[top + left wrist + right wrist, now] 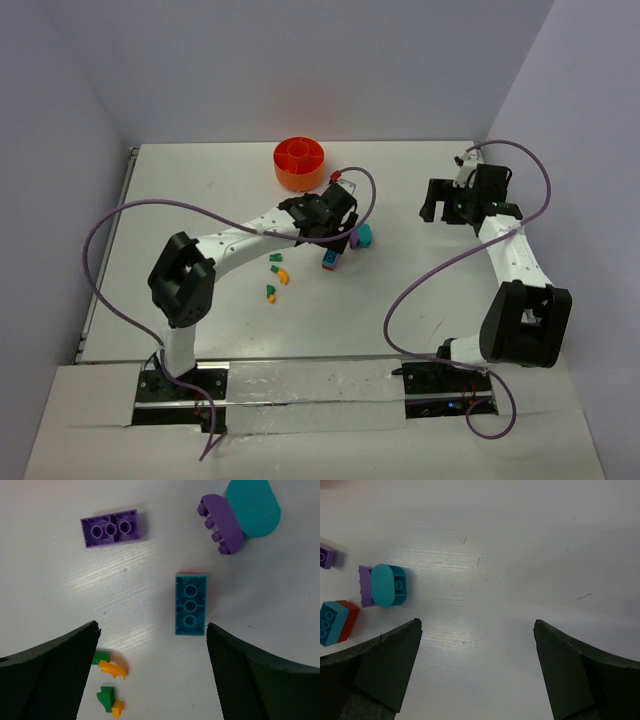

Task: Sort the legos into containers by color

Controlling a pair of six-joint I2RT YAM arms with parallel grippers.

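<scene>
Left tool (151, 627): fingers spread wide, gripping nothing, above desk (150, 575). Teal brick (190, 604) lies just ahead, nearer its right finger. Purple brick (110, 528) farther left. Green-orange bits (111, 666) by left finger. Right tool (477, 625): spread, empty. Orange tub (300, 163) near far desk edge, apart from bricks.

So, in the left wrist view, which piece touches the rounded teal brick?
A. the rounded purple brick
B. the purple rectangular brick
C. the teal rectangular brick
A: the rounded purple brick lies right against the rounded teal brick, while the purple rectangular brick and the teal rectangular brick lie apart from it.
</scene>
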